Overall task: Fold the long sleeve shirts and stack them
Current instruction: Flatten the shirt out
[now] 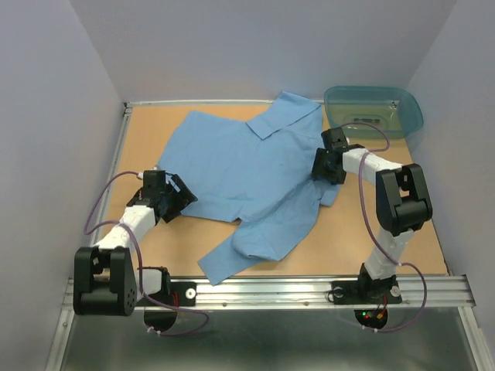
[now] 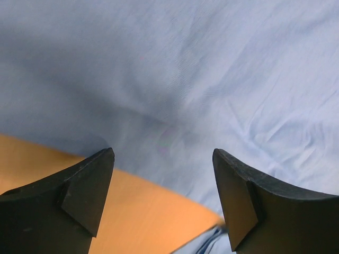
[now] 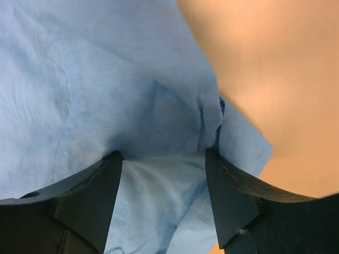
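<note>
Light blue shirt, one item, spread on the counter between two arms.

Top view alone gives the whole shirt: collar toward the far side, one sleeve trailing to the near edge. It also shows the left fingers at the shirt's left edge, the right fingers on its right side, and a teal tub at the far right corner near the collar. Left wrist view alone shows its fingers wide apart over the cloth edge and bare counter. Right wrist view alone shows its fingers apart, tips down on creased cloth, a raised fold between them.
</note>
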Available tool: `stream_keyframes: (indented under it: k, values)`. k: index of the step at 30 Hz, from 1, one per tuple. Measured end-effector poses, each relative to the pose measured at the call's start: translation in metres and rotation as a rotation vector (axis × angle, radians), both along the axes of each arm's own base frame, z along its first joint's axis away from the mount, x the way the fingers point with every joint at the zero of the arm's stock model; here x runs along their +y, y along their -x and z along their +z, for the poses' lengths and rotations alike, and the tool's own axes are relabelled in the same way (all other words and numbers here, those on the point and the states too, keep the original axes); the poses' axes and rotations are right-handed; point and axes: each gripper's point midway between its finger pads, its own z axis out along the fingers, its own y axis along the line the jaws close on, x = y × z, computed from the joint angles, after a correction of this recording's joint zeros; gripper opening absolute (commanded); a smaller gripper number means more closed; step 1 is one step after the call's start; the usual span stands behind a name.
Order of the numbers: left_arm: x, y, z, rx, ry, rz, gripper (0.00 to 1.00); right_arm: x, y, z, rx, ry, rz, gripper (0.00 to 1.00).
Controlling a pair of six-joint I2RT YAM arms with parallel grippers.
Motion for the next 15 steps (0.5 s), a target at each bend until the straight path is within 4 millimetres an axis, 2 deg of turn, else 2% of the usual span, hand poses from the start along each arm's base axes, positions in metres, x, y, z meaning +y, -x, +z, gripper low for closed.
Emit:
stream_keyframes:
  k: [3,6,8,11,13,14,15]
  values:
    - [0.0,0.011,0.018,-0.025,0.002,0.0,0.87,-0.007,-0.031,0.004,-0.032,0.0,-0.036,0.72]
    - [0.003,0.002,0.05,-0.106,-0.021,-0.013,0.87,-0.007,-0.054,0.012,-0.069,-0.005,-0.047,0.73]
    - [0.007,-0.016,0.076,-0.175,-0.059,-0.025,0.87,-0.004,-0.066,0.024,-0.105,-0.018,-0.041,0.74]
    - [0.013,-0.05,0.107,-0.266,-0.118,-0.038,0.87,0.005,-0.072,0.043,-0.149,-0.052,-0.016,0.75]
    - [0.015,-0.072,0.116,-0.295,-0.147,-0.049,0.86,0.01,-0.071,0.056,-0.172,-0.069,0.0,0.75]
    - [0.017,-0.088,0.118,-0.301,-0.174,-0.06,0.86,0.014,-0.071,0.063,-0.187,-0.081,0.009,0.75]
    - [0.018,-0.095,0.117,-0.297,-0.184,-0.067,0.86,0.017,-0.071,0.069,-0.199,-0.091,0.018,0.75]
